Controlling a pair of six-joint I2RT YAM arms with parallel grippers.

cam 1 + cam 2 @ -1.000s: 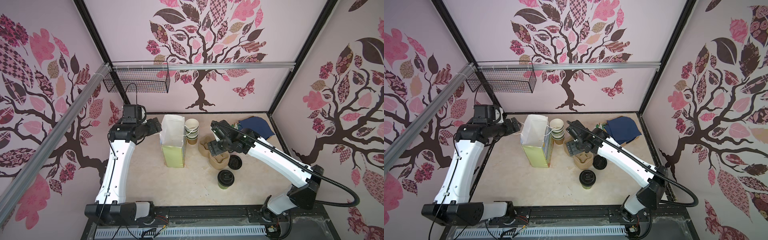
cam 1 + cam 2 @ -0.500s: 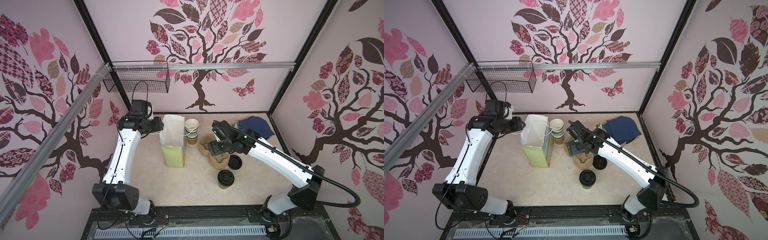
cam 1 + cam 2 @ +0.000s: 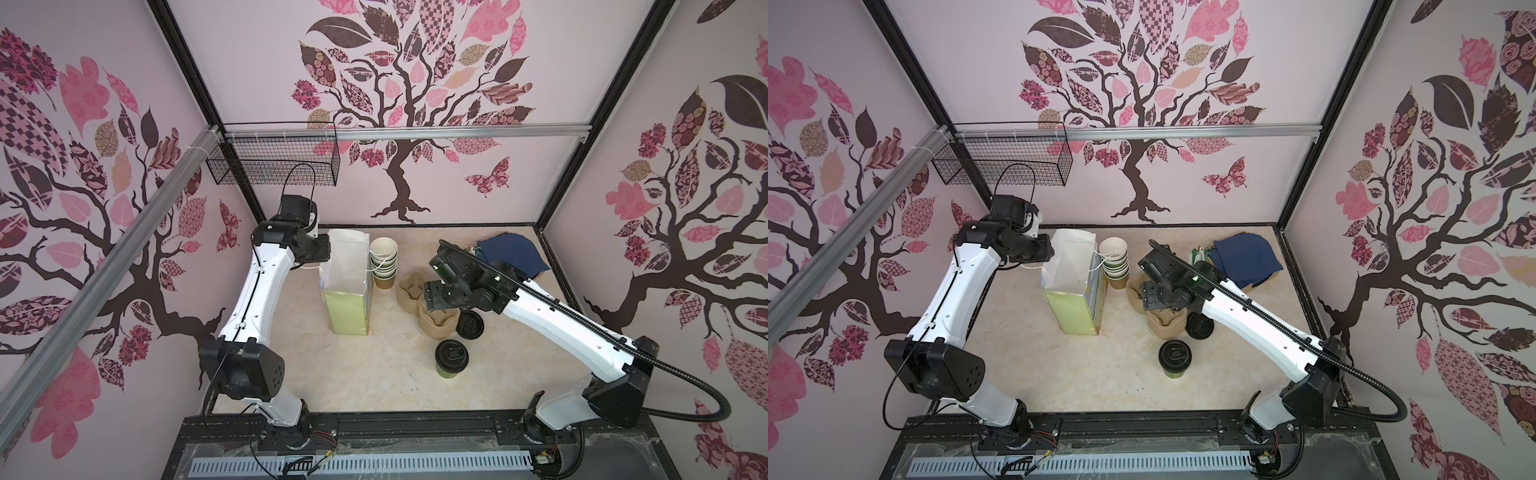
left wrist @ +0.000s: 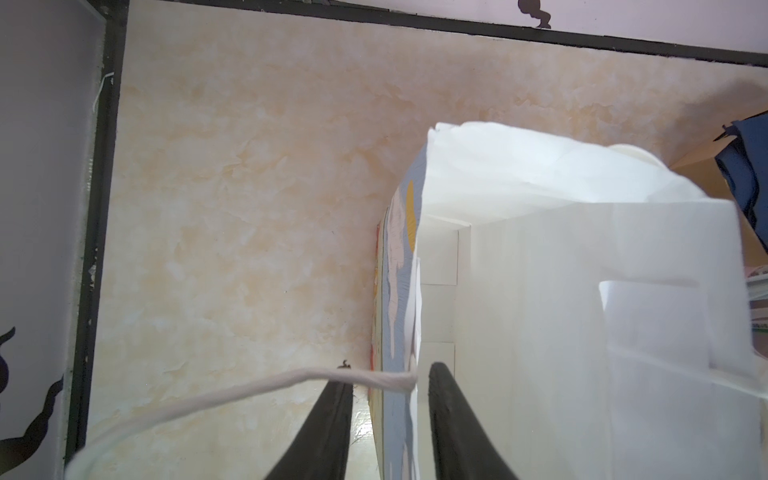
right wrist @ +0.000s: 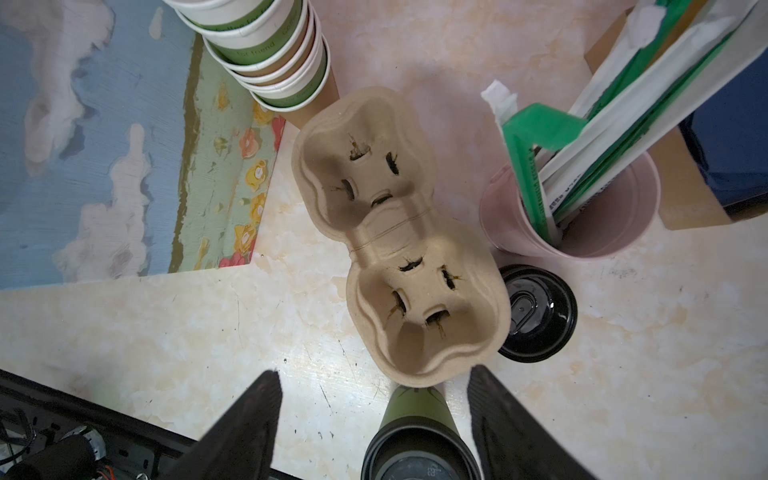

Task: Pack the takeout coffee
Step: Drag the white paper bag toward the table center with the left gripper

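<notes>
The takeout coffee [image 3: 451, 358] [image 3: 1175, 357] is a green cup with a black sip lid, standing alone on the table near the front. In the right wrist view the coffee [image 5: 417, 440] shows low between my fingers, well below them. My right gripper [image 5: 374, 372] [image 3: 430, 297] hangs open over the near end of a brown pulp cup carrier [image 5: 399, 232]. An open paper bag [image 3: 347, 282] [image 4: 540, 332] stands upright left of centre. My left gripper [image 4: 388, 374] [image 3: 326, 253] straddles the bag's left wall at the rim, one finger inside and one outside, with gaps still showing.
A stack of lidless cups [image 3: 383, 259] stands right beside the bag. A loose black lid [image 3: 470, 325] lies by the carrier. A pink cup of wrapped straws [image 5: 582, 208] and a blue cloth [image 3: 509, 255] sit at the back right. The bag's string handle [image 4: 208, 399] hangs outside.
My left arm has swung in toward the bag and its jaws have narrowed around the bag's wall. My right gripper has narrowed a little and barely moved.
</notes>
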